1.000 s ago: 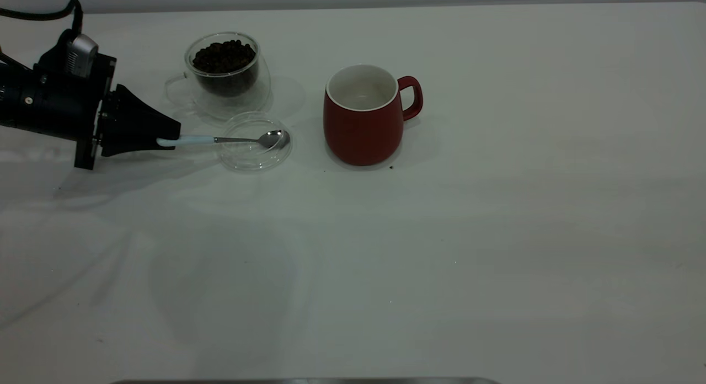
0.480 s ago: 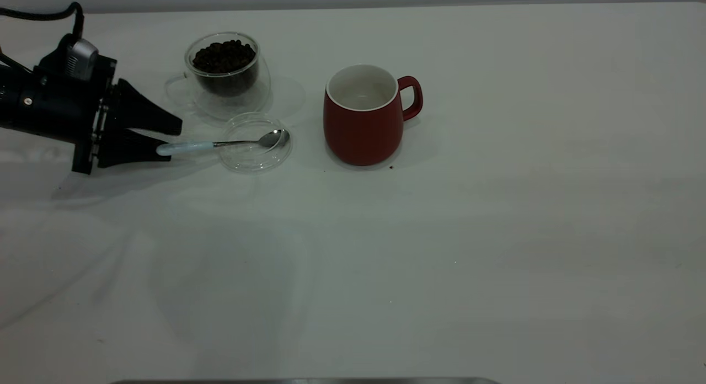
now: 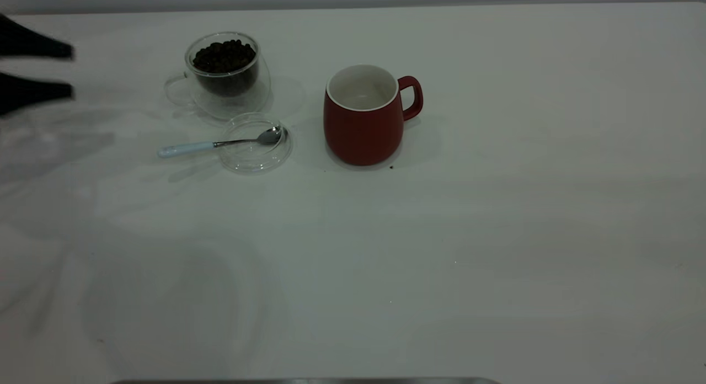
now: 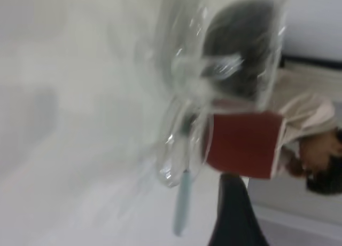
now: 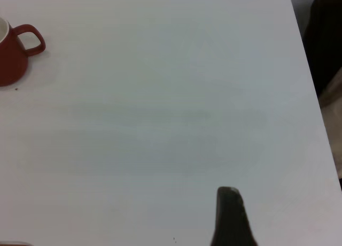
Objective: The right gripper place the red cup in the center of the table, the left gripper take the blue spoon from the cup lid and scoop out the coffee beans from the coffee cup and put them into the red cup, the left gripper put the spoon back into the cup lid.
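Left gripper point(image 3: 70, 69) at the table's point(image 3: 441, 251) left edge, well left of the cup lid point(image 3: 255, 142), fingers spread with a clear gap and nothing between them. Blue spoon point(image 3: 220, 143) lying free, bowl inside the lid, pale handle out over the rim toward the gripper. Just behind the lid the coffee cup point(image 3: 226, 75) with coffee beans point(image 3: 224, 56); right of the lid the red cup point(image 3: 364, 116), upright, handle turned away from the lid; right gripper point(image 5: 231, 216) well off to that side, only one finger showing, cannot tell how wide.
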Controlling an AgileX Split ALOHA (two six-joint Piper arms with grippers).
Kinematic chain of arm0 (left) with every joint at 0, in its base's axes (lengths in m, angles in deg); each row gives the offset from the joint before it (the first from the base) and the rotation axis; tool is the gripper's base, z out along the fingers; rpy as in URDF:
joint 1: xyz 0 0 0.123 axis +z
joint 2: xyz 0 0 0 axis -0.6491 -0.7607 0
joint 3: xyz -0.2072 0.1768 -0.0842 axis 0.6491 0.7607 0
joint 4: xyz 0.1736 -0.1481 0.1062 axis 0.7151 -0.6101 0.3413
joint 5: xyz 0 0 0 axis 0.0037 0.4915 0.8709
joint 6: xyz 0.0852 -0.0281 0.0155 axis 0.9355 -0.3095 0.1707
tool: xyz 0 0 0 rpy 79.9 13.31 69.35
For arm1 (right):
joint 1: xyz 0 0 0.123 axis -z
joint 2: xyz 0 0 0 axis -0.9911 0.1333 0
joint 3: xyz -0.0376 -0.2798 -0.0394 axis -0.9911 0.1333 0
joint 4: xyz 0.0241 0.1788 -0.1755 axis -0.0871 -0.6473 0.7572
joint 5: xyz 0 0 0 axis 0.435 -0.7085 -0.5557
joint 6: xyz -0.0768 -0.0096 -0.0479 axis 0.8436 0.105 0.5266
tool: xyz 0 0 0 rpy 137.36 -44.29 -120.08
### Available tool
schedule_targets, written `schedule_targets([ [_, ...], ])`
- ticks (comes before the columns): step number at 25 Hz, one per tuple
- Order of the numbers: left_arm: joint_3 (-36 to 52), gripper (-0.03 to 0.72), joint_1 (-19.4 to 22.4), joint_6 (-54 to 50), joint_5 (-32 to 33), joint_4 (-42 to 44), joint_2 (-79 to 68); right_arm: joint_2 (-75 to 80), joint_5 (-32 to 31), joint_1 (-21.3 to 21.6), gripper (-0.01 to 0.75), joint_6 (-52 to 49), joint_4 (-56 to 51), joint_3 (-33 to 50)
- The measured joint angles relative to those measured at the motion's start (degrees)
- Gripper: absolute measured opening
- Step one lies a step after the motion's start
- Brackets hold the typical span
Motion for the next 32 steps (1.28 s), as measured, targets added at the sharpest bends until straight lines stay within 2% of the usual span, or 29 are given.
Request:
schedule_targets([
  [7,-1.31,0.546,0.85,-3.65,0.56,-0.24,23.26,0.0,0.0,0.0,0.532,0.0,0.0,0.0],
  [9,-3.59,0.541,0.85,-7.19,1.35,2.56,30.36,0.0,0.0,0.0,0.532,0.0,0.0,0.0],
  [10,-4.98,0.529,0.85,-10.1,1.5,6.89,34.53,0.0,0.0,0.0,0.532,0.0,0.0,0.0],
  [14,-8.37,0.45,-1.08,-22.96,1.5,32.92,49.04,0.0,0.0,0.0,0.532,0.0,0.0,0.0],
  [17,-7.98,0.39,-5.35,-28.61,1.5,42.92,55.57,0.0,0.0,0.0,0.532,0.0,0.0,0.0],
  [19,-6.44,0.365,-10.07,-29.2,1.5,46.61,59.36,0.0,0.0,0.0,0.532,0.0,0.0,0.0],
  [22,-1.65,0.343,-17.19,-29.2,1.5,51.0,65.24,0.0,0.0,0.0,0.532,0.0,0.0,0.0],
  [24,1.92,0.341,-19.92,-29.36,1.5,54.34,68.97,0.0,0.0,0.0,0.532,0.0,0.0,0.0],
  [32,25.36,0.342,-20.84,-40.22,1.5,64.29,85.78,0.0,0.0,0.0,0.532,0.0,0.0,0.0],
])
